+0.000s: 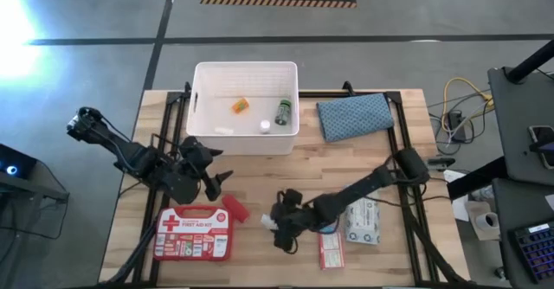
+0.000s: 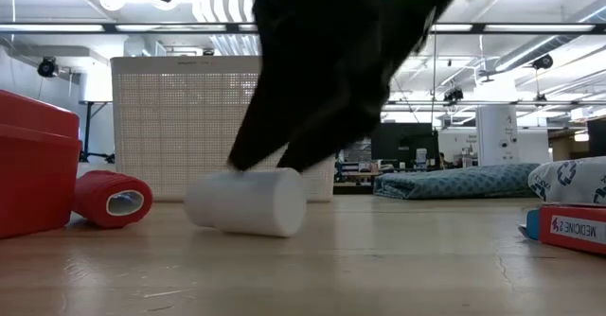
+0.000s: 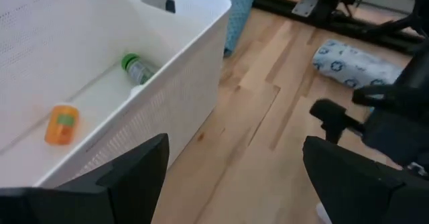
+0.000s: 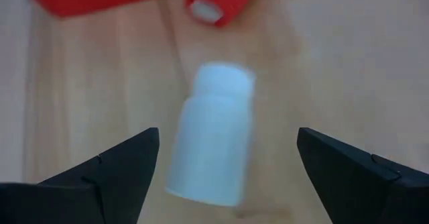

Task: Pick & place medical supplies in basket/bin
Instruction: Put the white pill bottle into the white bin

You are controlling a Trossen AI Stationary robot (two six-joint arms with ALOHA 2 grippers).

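A small white bottle (image 4: 211, 140) lies on its side on the table; it also shows in the low view (image 2: 248, 201). My right gripper (image 4: 228, 163) is open just above it, one finger on either side, apart from it; in the high view it (image 1: 279, 224) is near the table's front middle. My left gripper (image 1: 216, 181) is open and empty, in front of the white bin (image 1: 247, 135). The bin holds an orange bottle (image 1: 240, 105), a green bottle (image 1: 283, 112) and a small white item (image 1: 265, 126). The red first-aid case (image 1: 195, 233) lies at the front left, with a red roll (image 1: 235, 209) beside it.
A red-white box (image 1: 331, 250) and a grey wipes pack (image 1: 363, 220) lie right of my right gripper. A blue-grey cloth pouch (image 1: 355, 116) lies right of the bin. Bare wood shows between the bin and the two grippers.
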